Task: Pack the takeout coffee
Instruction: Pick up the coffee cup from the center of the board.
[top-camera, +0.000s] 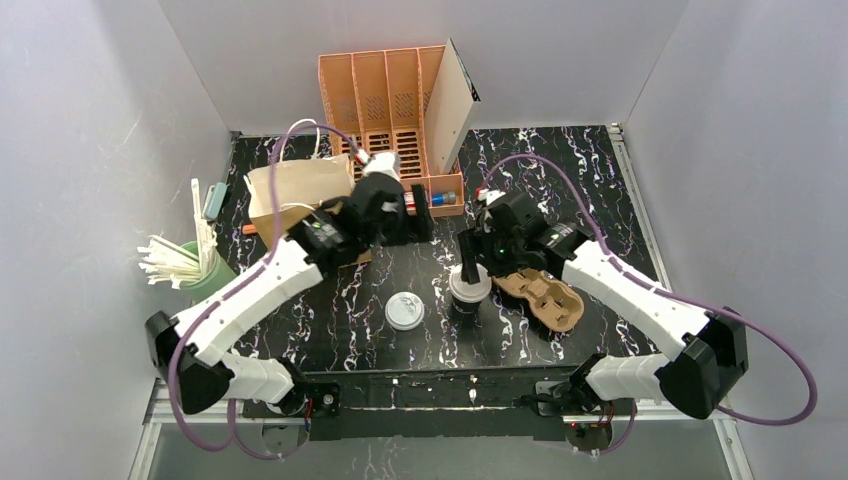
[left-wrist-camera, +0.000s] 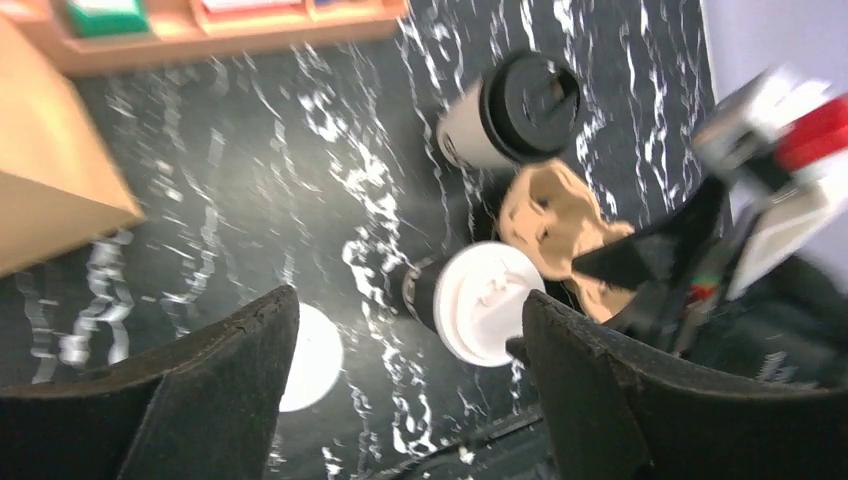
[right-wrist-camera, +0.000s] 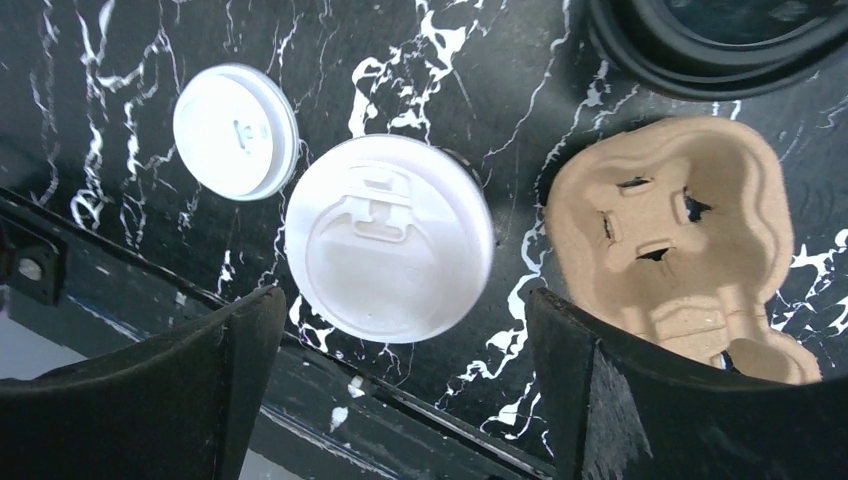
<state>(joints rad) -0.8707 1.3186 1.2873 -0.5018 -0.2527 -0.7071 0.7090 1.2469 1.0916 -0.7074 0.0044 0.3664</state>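
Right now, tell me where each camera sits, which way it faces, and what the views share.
Top external: above, behind the bases, facing down at the table; both arms show.
Left wrist: slants down past the left gripper toward the right arm.
Right wrist: faces straight down past the right gripper.
Shared by all: white-lidded cup, flat white lid, pulp carrier.

The table (top-camera: 340, 340) is finished in black with white marble veining. The cup (left-wrist-camera: 462, 130) is seen as white and is capped by a black lid (left-wrist-camera: 530, 105). The second cup (left-wrist-camera: 422, 292) is seen as dark and is topped by a white lid (left-wrist-camera: 485, 300). The loose lid (top-camera: 404, 311) is also white. The carrier (top-camera: 545, 297) is noted as tan, the bag (top-camera: 295, 185) brown, the rack (top-camera: 385, 95) orange. White straws (top-camera: 165, 262) are held in a green cup (top-camera: 215, 280). The arms (top-camera: 255, 295) are clad in white with black joints, and the cables (top-camera: 525, 158) are purple.
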